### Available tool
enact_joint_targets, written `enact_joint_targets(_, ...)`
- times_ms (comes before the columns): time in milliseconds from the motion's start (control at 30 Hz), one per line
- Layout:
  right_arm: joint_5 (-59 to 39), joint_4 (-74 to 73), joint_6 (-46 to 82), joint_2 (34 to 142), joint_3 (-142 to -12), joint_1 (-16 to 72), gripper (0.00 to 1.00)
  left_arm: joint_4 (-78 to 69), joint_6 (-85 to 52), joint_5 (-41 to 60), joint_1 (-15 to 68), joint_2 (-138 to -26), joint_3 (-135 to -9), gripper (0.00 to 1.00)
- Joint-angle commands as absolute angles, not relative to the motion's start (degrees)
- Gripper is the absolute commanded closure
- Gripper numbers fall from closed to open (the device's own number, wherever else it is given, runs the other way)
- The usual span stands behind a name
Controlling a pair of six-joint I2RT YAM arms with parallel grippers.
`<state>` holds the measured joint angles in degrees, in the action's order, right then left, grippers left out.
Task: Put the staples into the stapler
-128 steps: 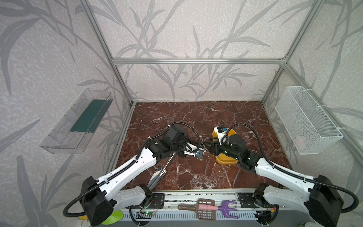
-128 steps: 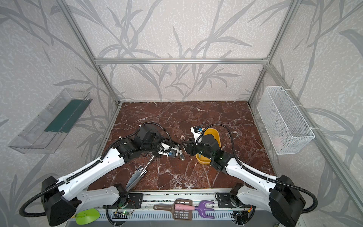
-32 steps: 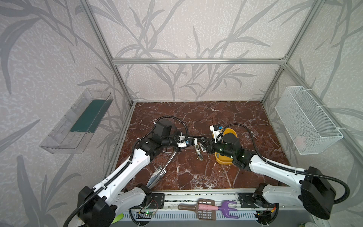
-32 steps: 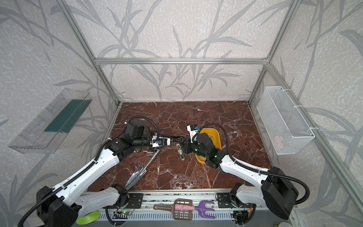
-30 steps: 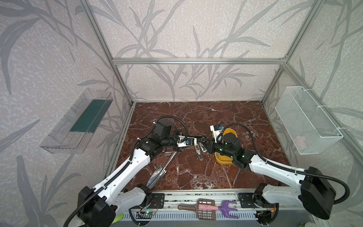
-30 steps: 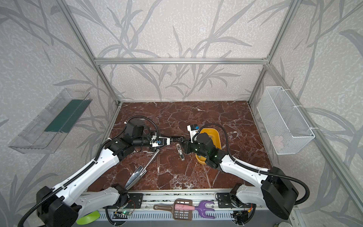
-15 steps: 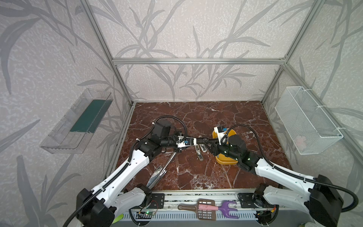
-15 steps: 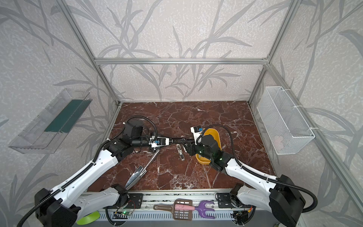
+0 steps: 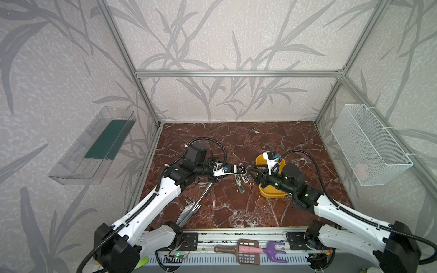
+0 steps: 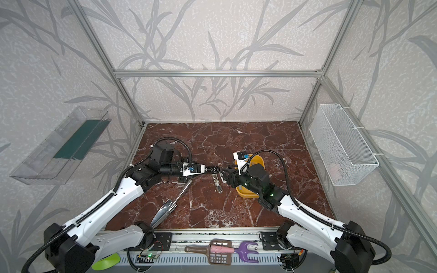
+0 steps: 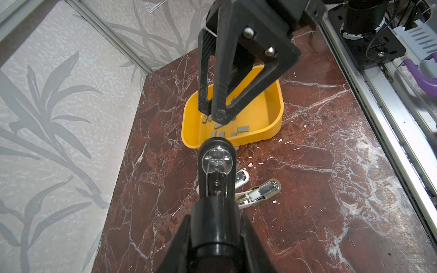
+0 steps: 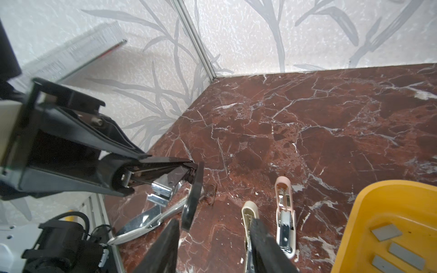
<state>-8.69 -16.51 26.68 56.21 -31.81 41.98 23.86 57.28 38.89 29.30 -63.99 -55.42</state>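
My left gripper (image 9: pixel 233 169) is shut on a black stapler (image 11: pixel 216 179), held level above the table. The black stapler (image 12: pixel 151 167) is hinged open, its lower arm hanging down. My right gripper (image 9: pixel 250 171) faces the stapler's tip, a short gap away, open and empty. In the right wrist view its fingers (image 12: pixel 170 236) stand wide apart over the marble. Several grey staples (image 11: pixel 242 129) lie flat in the yellow tray (image 11: pixel 276 113) behind the right gripper (image 11: pixel 212 113). A few staples (image 12: pixel 386 232) also show in the right wrist view.
A beige stapler (image 9: pixel 240 185) and a pink stapler (image 9: pixel 244 177) lie open on the table below the grippers. A pair of long chrome tongs (image 9: pixel 191 208) lies at the front left. A wire basket (image 9: pixel 369 146) hangs on the right wall, a clear bin (image 9: pixel 94 146) on the left.
My right gripper, shut at the black stapler's tip a second ago, has opened and drawn back to the right. The left arm still holds the stapler in place.
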Motion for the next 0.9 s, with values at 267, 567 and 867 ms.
enact_joint_targets(267, -11.0, -16.9, 25.5, 51.4, -31.0, 39.8, 0.48, 21.5, 58.5, 41.2, 29.5, -62.7, -57.1, 1.0)
enact_joint_targets(567, -18.3, -38.6, 6.8, 48.9, -21.5, 42.9, 0.38, 32.3, 62.0, 42.5, 29.7, -66.1, -61.7, 1.0)
enact_joint_targets(867, -17.3, -31.5, -10.3, 50.3, -23.9, 51.1, 0.45, 41.4, 70.0, 43.7, 29.9, -68.9, -64.0, 1.0)
